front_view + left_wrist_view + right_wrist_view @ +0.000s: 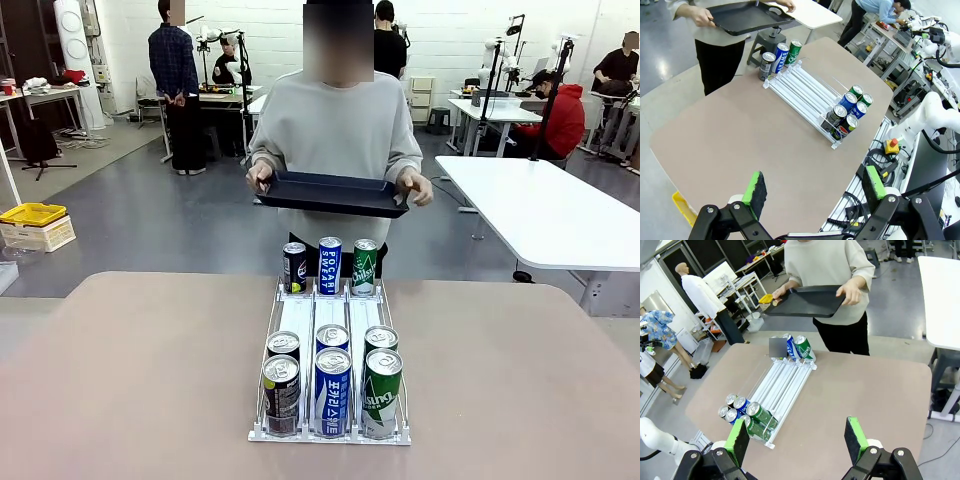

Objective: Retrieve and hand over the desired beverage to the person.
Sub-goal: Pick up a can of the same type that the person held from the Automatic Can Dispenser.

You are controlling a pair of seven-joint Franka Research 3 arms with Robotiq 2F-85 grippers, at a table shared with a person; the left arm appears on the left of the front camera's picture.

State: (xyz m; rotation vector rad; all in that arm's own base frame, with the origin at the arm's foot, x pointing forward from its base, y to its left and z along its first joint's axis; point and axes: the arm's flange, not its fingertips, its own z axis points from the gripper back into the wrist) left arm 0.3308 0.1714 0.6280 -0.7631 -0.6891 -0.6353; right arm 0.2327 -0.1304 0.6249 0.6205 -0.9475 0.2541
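The person [337,125] in a light grey sweatshirt stands at the table's far side and holds a dark tray [332,193] in both hands. A clear three-lane can rack [330,330] lies mid-table. At its far end stand a black can [295,267], a blue can [329,265] and a green can [365,266]. Several more black, blue and green cans [333,385] crowd its near end. My left gripper [815,187] hangs open high above the table's near corner. My right gripper [797,439] is also open and holds nothing, well short of the rack [782,385].
The tan table [140,370] has bare surface on both sides of the rack. A white table [545,210] stands to the right behind it. A yellow bin [32,214] sits on a pale crate at far left. Other people stand farther back.
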